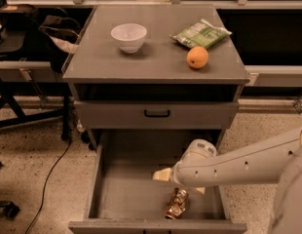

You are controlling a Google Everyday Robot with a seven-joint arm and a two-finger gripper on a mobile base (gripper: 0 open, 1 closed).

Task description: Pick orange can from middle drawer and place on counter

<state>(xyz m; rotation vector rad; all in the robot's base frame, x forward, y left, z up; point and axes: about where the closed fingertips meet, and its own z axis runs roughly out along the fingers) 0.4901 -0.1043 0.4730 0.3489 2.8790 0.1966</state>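
The orange can [177, 204], dented and coppery, lies on the bottom of the open middle drawer [126, 189], near its front edge and right of centre. My gripper [180, 183] hangs inside the drawer just above the can, not touching it. It is open, with one tan fingertip [160, 175] to the left and the other [200, 191] to the right. The counter [156, 57] is the grey cabinet top above.
On the counter stand a white bowl [129, 36], a green snack bag [199, 33] and a round orange fruit [197, 57]. The closed upper drawer front with a black handle [157, 113] overhangs the drawer's back. A chair and cables are at the left.
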